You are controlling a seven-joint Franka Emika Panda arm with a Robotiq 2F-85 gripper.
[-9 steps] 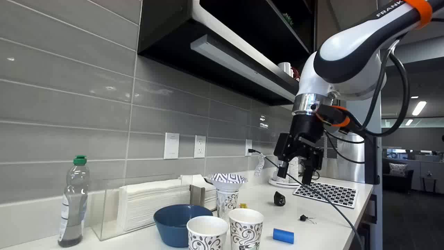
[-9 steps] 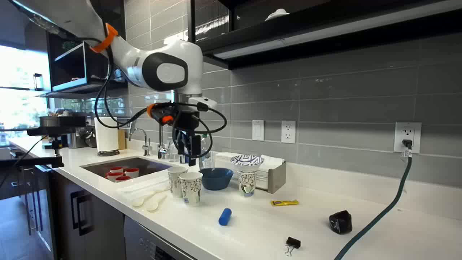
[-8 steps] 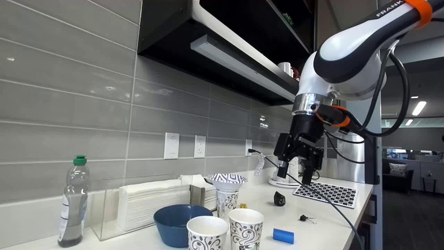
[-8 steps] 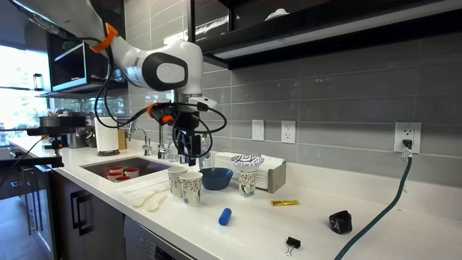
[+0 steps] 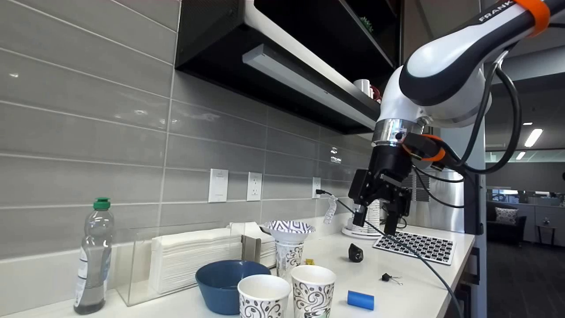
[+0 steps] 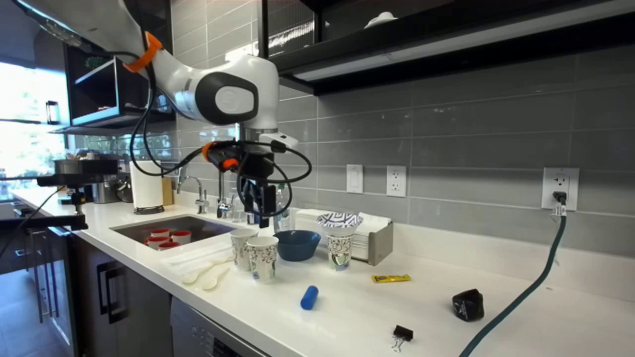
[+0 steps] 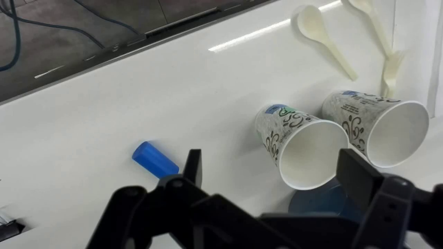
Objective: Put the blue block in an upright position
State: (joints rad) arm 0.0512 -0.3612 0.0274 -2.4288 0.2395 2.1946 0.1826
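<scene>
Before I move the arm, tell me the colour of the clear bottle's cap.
The cap is green; it shows best in an exterior view.

The window [image 6: 30, 96] glows overexposed — glare streaks the softly shadowed counter [image 7: 86, 117].

Orange-banded white arm [image 5: 448, 79], black pincer [image 5: 375, 222]

White counter [image 6: 354, 310] with blue block [image 6: 309, 298] on its side, paper cups [image 6: 263, 262], bowl [image 6: 296, 247], binder clip [image 6: 403, 333]
</scene>
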